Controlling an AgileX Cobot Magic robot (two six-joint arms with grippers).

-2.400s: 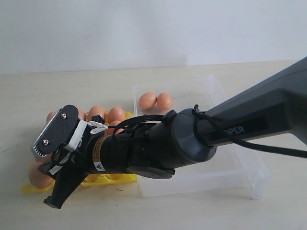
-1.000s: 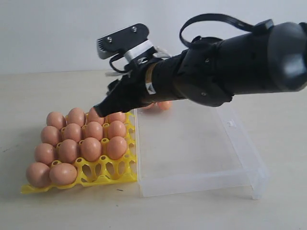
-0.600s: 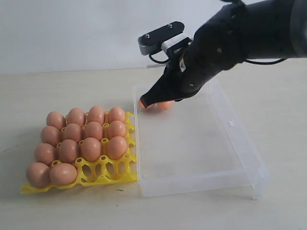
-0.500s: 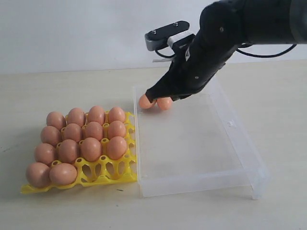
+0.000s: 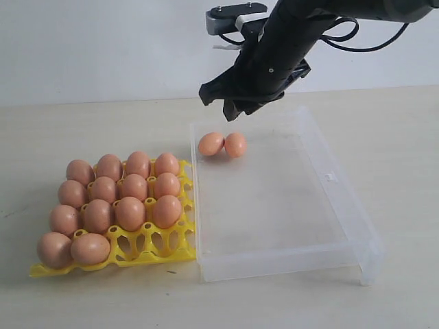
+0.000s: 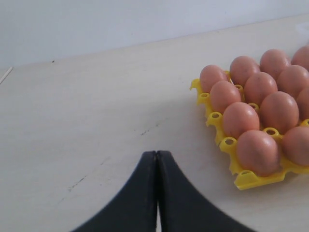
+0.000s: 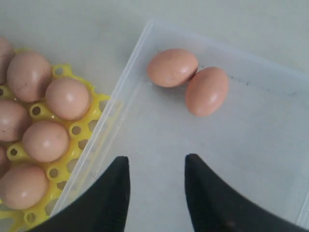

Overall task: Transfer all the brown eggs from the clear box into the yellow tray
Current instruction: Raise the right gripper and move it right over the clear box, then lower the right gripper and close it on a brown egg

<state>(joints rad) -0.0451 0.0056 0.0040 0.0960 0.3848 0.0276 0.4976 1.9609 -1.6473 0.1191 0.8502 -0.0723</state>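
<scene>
Two brown eggs (image 5: 212, 144) (image 5: 235, 144) lie touching in the far left corner of the clear box (image 5: 343, 199); the right wrist view shows the same pair (image 7: 172, 67) (image 7: 207, 90). Several more brown eggs fill most cups of the yellow tray (image 5: 156, 247), left of the box, with two front cups bare. My right gripper (image 5: 218, 100) hangs open and empty above the far end of the box, over the two eggs (image 7: 157, 161). My left gripper (image 6: 156, 153) is shut, empty, well above bare table beside the tray (image 6: 241, 178).
The tray and box stand side by side on a pale tabletop (image 5: 82, 127), with a white wall behind. The black right arm (image 5: 295, 34) reaches in from the upper right above the box.
The right arm swung from low over the tray across to the box, dipped near the two eggs, then rose and drew back. Both eggs stay in the box.
</scene>
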